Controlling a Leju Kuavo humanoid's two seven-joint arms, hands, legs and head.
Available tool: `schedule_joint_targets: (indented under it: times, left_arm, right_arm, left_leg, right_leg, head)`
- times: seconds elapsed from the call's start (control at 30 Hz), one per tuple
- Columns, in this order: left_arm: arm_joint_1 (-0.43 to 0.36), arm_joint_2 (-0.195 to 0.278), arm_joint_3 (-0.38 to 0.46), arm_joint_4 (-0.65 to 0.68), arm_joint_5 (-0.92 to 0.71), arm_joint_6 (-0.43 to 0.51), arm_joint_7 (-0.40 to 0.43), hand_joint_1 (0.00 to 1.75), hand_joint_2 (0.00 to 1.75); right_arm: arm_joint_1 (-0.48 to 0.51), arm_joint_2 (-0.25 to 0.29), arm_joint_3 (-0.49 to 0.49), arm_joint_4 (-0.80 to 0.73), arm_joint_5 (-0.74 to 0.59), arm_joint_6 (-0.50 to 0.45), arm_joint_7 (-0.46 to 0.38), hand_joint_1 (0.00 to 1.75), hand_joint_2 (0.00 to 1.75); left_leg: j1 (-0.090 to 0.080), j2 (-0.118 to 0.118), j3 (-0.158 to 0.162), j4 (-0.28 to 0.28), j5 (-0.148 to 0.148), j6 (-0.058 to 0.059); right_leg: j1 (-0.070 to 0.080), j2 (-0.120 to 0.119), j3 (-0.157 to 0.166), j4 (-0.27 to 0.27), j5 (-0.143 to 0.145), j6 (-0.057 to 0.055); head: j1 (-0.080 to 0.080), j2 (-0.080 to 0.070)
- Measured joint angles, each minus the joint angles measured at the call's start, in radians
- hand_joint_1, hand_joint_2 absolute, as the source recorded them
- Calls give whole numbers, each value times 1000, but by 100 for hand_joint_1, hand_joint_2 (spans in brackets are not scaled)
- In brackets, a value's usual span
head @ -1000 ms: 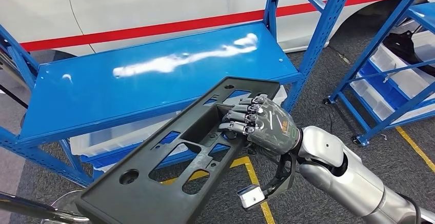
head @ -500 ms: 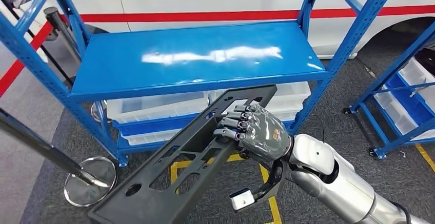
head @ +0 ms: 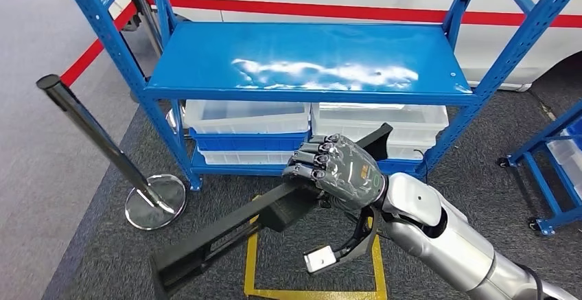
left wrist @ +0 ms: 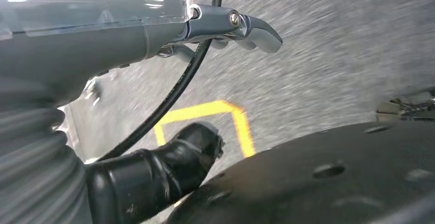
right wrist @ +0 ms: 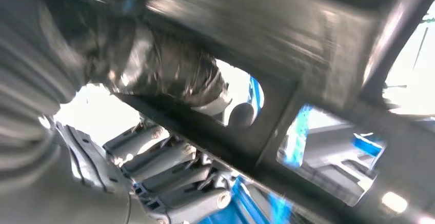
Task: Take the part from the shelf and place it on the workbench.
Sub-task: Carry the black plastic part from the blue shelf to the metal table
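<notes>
The right hand is gripping the long black plastic part, fingers curled over its upper edge; the part is slanting edge-on, its low end hanging over the grey carpet and a yellow floor marking, its high end pointing at the blue shelf. No readable writing is showing anywhere. The left hand is hanging above the carpet, its grip impossible to judge. Compared with half a second ago, the whole scene is sitting further right in the head view, a camera turn; the part's broad face is no longer showing, and a chrome barrier post is standing fully in sight.
</notes>
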Motion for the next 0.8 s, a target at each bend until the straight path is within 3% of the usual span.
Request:
schedule_joint_targets:
  times: [0.03, 0.07, 0.1, 0.13, 0.2, 0.27, 0.3, 0.37, 0.4, 0.43, 0.5, 0.53, 0.57, 0.6, 0.63, 0.7, 0.77, 0.8]
  left_arm:
    - [0, 1, 0, 0, 2, 0, 1, 0, 175]
    - [0, 3, 0, 0, 4, 1, 1, 0, 175]
    - [1, 4, 0, 0, 6, 2, 2, 0, 175]
    - [2, 6, 1, 0, 8, 3, 4, 0, 175]
    - [2, 10, 1, 0, 10, 5, 7, 0, 175]
    - [0, 13, 1, 0, 11, 7, 11, 0, 175]
    - [0, 14, 2, 0, 12, 8, 13, 0, 175]
    - [1, 16, 5, 0, 14, 9, 17, 0, 175]
    - [2, 16, 6, 0, 16, 9, 21, 0, 175]
    - [1, 16, 7, 0, 16, 10, 24, 0, 175]
    - [-2, 16, 8, 0, 18, 10, 28, 0, 175]
    - [-3, 16, 8, 0, 18, 10, 31, 0, 175]
    - [-3, 16, 9, 0, 20, 9, 35, 0, 175]
    - [-3, 16, 10, 0, 22, 8, 40, 0, 175]
    - [-2, 16, 12, 1, 25, 6, 45, 0, 175]
    - [-1, 16, 17, 1, 28, 3, 52, 0, 175]
    - [-1, 16, 21, 1, 29, 0, 57, 0, 175]
    - [1, 16, 23, 1, 29, 0, 59, 0, 175]
  right_arm:
    - [-4, 2, 3, 9, -7, 0, -5, 175, 175]
    - [-7, 3, 6, 18, -13, -2, -9, 175, 175]
    - [-8, 3, 9, 27, -16, -4, -13, 175, 175]
    - [-10, 3, 11, 35, -19, -6, -15, 175, 175]
    - [-15, 3, 11, 47, -20, -14, -20, 175, 175]
    - [-21, 3, 12, 52, -21, -23, -22, 175, 175]
    - [-24, 3, 12, 54, -22, -27, -22, 175, 175]
    - [-27, 4, 14, 58, -22, -31, -22, 175, 175]
    - [-28, 5, 16, 60, -22, -33, -22, 175, 175]
    - [-28, 5, 18, 63, -22, -34, -22, 175, 175]
    - [-27, 4, 22, 67, -23, -36, -22, 175, 175]
    - [-25, 4, 24, 70, -24, -36, -22, 175, 175]
    - [-22, 4, 26, 73, -25, -36, -22, 175, 175]
    - [-19, 4, 27, 76, -26, -37, -22, 175, 175]
    - [-16, 4, 29, 80, -28, -38, -22, 175, 175]
    - [-14, 4, 31, 88, -30, -44, -23, 175, 175]
    - [-12, 5, 33, 95, -32, -53, -25, 175, 175]
    - [-11, 5, 34, 99, -32, -56, -26, 175, 175]
  left_leg:
    - [6, 15, -14, 65, -47, -8]
    - [13, 22, -22, 123, -70, -16]
    - [19, 26, -21, 162, -66, -24]
    - [25, 30, -4, 171, -42, -31]
    - [33, 55, 82, 91, 2, -40]
    - [29, 91, 183, -44, -16, -36]
    - [24, 100, 209, -88, -31, -28]
    - [16, 85, 205, -112, -31, -4]
    - [15, 76, 198, -117, -21, 7]
    - [15, 67, 190, -121, -8, 19]
    - [16, 52, 168, -125, 18, 37]
    - [13, 43, 153, -124, 29, 43]
    - [10, 32, 138, -122, 40, 45]
    - [6, 19, 123, -119, 50, 46]
    - [4, 5, 108, -114, 59, 46]
    - [3, -23, 81, -103, 75, 42]
    - [2, -49, 60, -96, 91, 33]
    - [2, -60, 54, -95, 100, 28]
  right_leg:
    - [0, -15, -13, 1, 10, 0]
    - [-1, -31, -27, 2, 20, 2]
    - [-2, -46, -42, 5, 29, 6]
    - [-4, -61, -57, 10, 37, 10]
    - [-7, -90, -84, 25, 48, 21]
    - [-7, -115, -101, 41, 56, 34]
    - [-7, -126, -105, 45, 61, 40]
    - [-9, -149, -105, 41, 73, 57]
    - [-13, -142, -108, 43, 69, 65]
    - [-15, -118, -114, 58, 46, 71]
    - [-16, -48, -140, 140, -44, 73]
    - [-13, -24, -156, 203, -92, 71]
    - [-11, -14, -166, 260, -121, 69]
    - [-8, -10, -165, 295, -131, 65]
    - [-5, -8, -149, 297, -121, 61]
    - [-3, 11, -69, 199, -75, 50]
    - [-1, 54, 8, 78, -58, 40]
    - [1, 69, 26, 45, -59, 38]
  head:
    - [0, 0]
    - [0, 0]
    - [0, 0]
    - [0, 0]
    - [-1, 0]
    - [0, 0]
    - [1, 0]
    - [2, 0]
    - [2, 0]
    - [2, 0]
    - [3, 0]
    - [3, 0]
    - [3, 0]
    - [3, 0]
    - [3, 0]
    - [3, 0]
    - [3, 0]
    - [3, 0]
